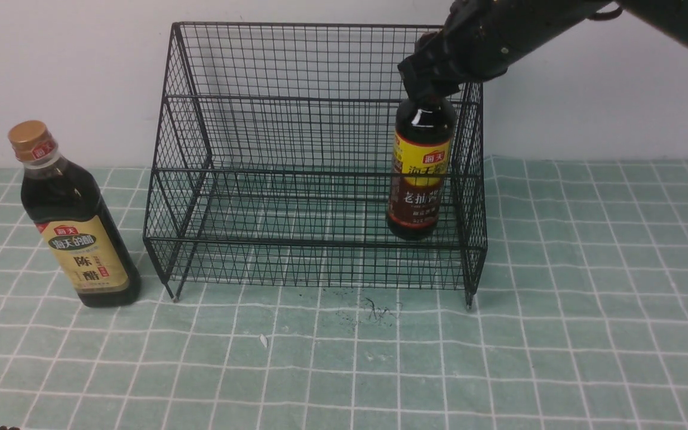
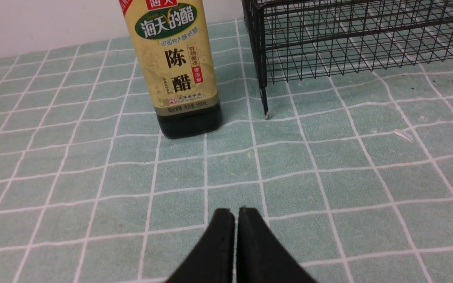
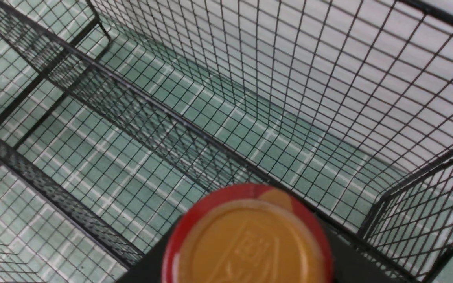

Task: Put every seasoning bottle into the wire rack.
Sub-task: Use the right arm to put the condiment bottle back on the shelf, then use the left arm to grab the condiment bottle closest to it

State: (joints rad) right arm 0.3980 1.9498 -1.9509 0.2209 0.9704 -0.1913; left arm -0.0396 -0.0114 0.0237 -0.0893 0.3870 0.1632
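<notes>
Beneath the right claw (image 1: 431, 89) stands the round bottle (image 1: 418, 179).

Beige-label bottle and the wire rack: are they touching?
Apart. The left wrist view shows bare tablecloth between the beige-label bottle and the wire rack.

A plain white wall (image 1: 51, 60) rises behind green checked cloth (image 1: 559, 358).
</notes>
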